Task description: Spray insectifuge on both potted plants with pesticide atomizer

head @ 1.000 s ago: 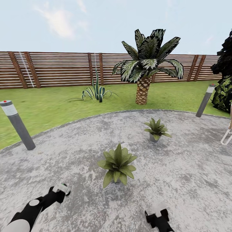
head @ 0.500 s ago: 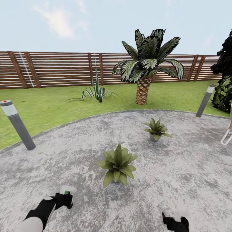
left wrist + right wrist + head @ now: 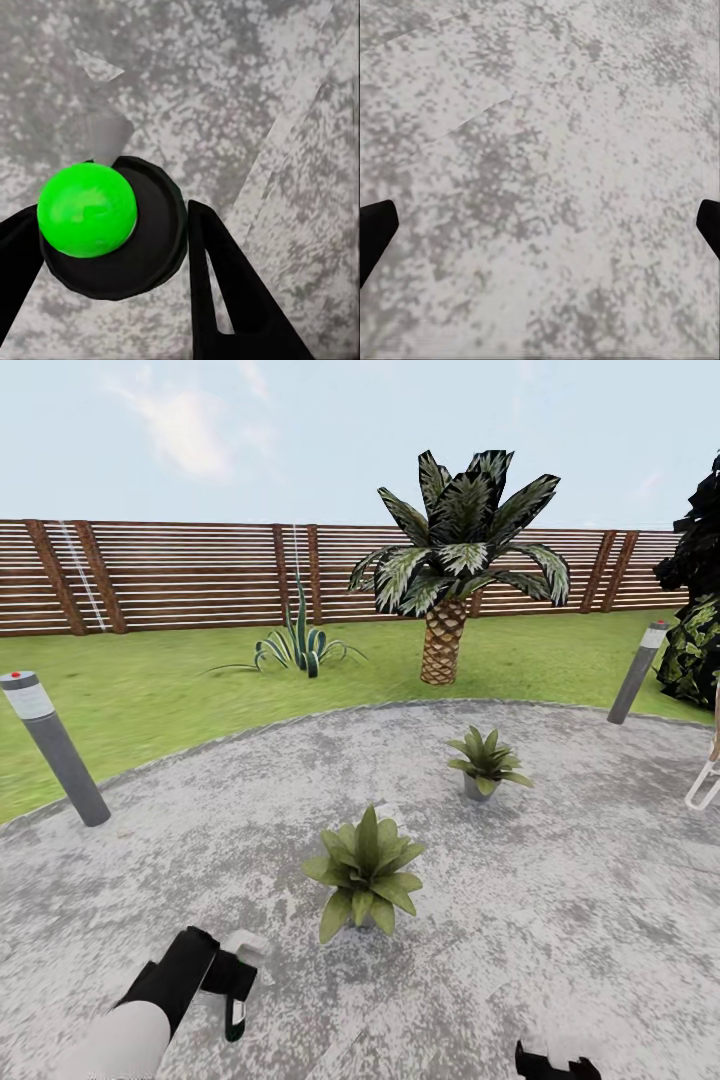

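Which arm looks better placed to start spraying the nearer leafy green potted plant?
The left. Its gripper holds the dark green pesticide atomizer close beside the nearer potted plant, while the right gripper is open with nothing between its fingers.

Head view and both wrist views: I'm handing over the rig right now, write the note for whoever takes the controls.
Left gripper: shut on the dark green pesticide atomizer with pale nozzle head, held low over the mottled grey paved patio.
Right gripper: open, holding nothing, over bare paving.
Nearer potted plant, a green rosette in a small grey pot, stands just ahead and right of the atomizer; farther potted plant sits beyond it.
Done: atomizer picked up.
Left: aim the nozzle and spray both plants. No spray is visible on either.
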Controlling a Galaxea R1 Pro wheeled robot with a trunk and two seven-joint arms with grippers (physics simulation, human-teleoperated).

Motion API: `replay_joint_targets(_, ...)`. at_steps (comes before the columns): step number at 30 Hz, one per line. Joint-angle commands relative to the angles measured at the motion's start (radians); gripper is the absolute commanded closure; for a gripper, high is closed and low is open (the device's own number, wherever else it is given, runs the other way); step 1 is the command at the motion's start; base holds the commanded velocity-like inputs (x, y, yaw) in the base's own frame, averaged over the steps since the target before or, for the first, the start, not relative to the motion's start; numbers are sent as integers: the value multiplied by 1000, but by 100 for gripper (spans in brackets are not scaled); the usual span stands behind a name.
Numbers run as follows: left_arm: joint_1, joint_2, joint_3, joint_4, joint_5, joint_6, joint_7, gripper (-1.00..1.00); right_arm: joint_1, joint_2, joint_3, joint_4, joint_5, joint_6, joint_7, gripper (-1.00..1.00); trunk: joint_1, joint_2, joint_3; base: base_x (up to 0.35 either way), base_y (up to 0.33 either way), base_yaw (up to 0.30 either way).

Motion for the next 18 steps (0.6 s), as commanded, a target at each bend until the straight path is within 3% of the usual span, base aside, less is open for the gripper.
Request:
replay_joint_targets(1, -4, -7, 4, -6, -11, 17, -8, 100, -1, 1, -8, 2, 11, -3, -3, -100, 0, 0, -1, 0, 0, 0)
replay_joint_targets(6, -37, -23, -22, -16, -13, 119, -57, 100, -1, 2, -8, 3, 11, -3, -3, -100, 0, 0, -1, 89, -31, 0)
replay_joint_targets(10, -43, -23, -56, -20, -15, 133, -119, 100, -1, 3, -8, 3, 11, -3, -3, -100, 0, 0, -1, 237, -142, 0)
replay_joint_targets(11, -70, -21, -153, -27, -15, 242, -203, 100, -1, 3, -8, 3, 11, -3, -3, -100, 0, 0, -1, 6, -4, 0)
replay_joint_targets(13, -77, -13, -209, -70, -16, 289, -269, 100, 0, 3, -8, 3, 11, -3, -3, -100, 0, 0, -1, 2, -1, 0)
replay_joint_targets(15, -72, -10, -232, -143, -16, 307, -294, 100, -1, 3, -8, 3, 11, -3, -3, -100, 0, 0, -1, 0, 0, 0)
replay_joint_targets(16, -80, -19, -236, -185, -16, 349, -301, 100, -1, 5, -8, 3, 10, -3, -3, -100, 0, 0, -1, -216, 133, -75)
replay_joint_targets(18, -81, -20, -236, -185, -16, 349, -301, 100, -1, 5, -8, 3, 10, -3, -3, -100, 0, 0, -1, -252, 158, -172)
